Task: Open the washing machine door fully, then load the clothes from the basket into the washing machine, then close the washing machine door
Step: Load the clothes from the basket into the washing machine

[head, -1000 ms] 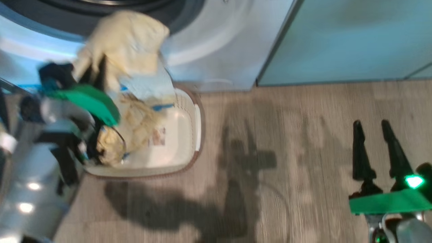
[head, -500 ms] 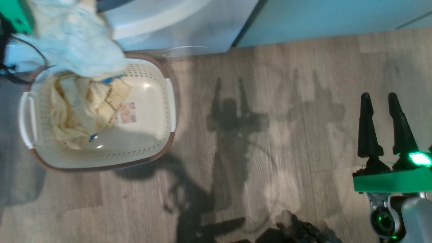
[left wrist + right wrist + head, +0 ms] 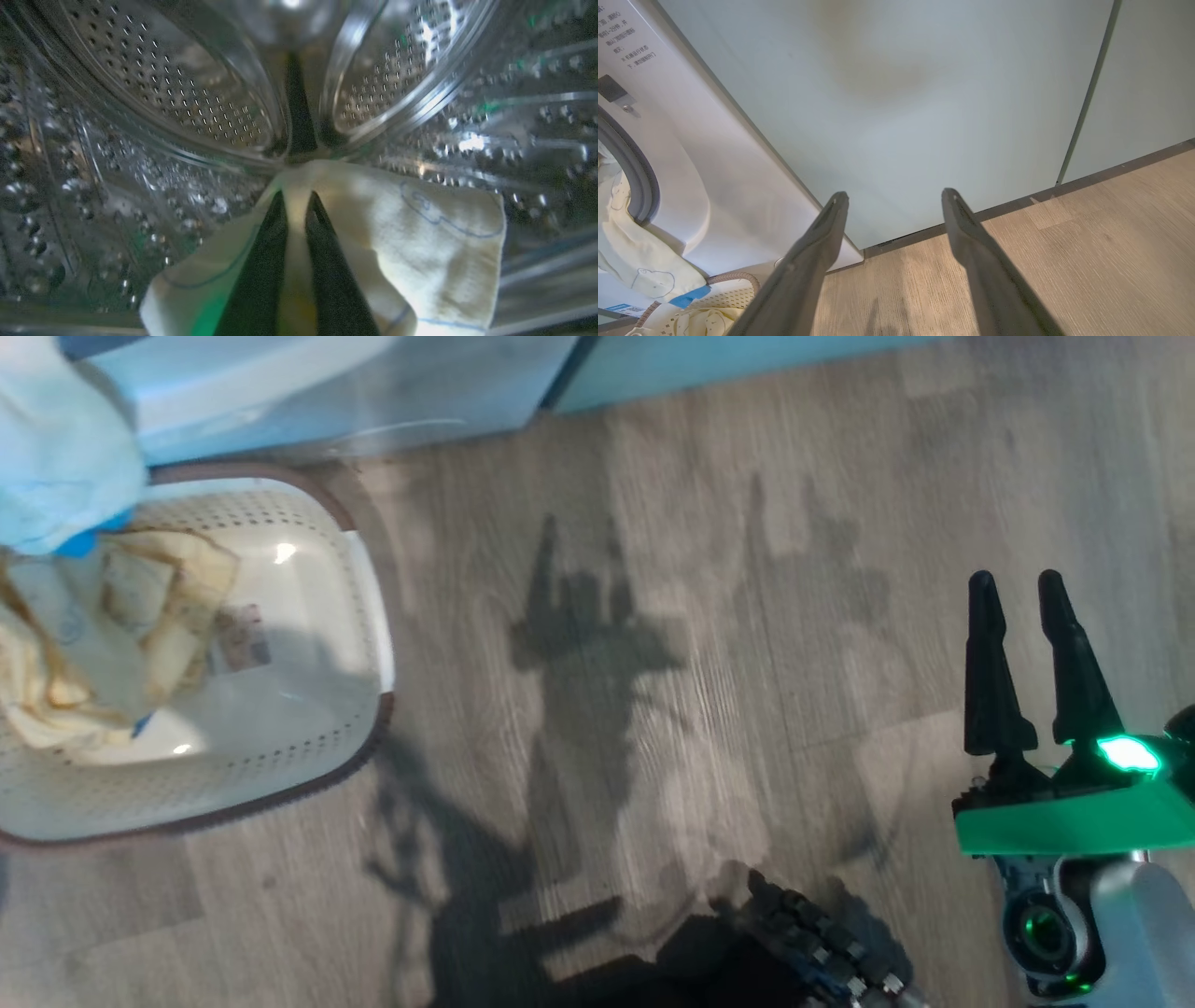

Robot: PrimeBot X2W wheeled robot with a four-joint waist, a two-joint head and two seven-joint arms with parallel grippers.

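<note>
While the basket [image 3: 366, 616] sits at the left edge of the head view on the wood floor [image 3: 653, 709], just below the white washing machine [image 3: 327, 392], some clothes [image 3: 103, 644] lie bunched in its left part. A pale garment [image 3: 56, 467] hangs at the upper left corner over the basket's far rim. Lower right: the right gripper [image 3: 1016, 581] hovers over bare floor, fingers apart, nothing btwn them, well apart from the basket. Left wrist view: the left gripper [image 3: 295, 196] is inside the steel drum [image 3: 187, 102], fingers nearly together w/ the pale yellow garment pinched btwn them. The cloth drapes to the frame's lower right, w/ a faint blue print. Right wrist view: the right gripper's fingers stand wide and empty, pointing at the pale-green cabinet [image 3: 924, 116]. The washing machine w/ its grey gasket [image 3: 644, 177] is at the left edge, the garment trailing out of the opening toward the basket in the lower left corner.
</note>
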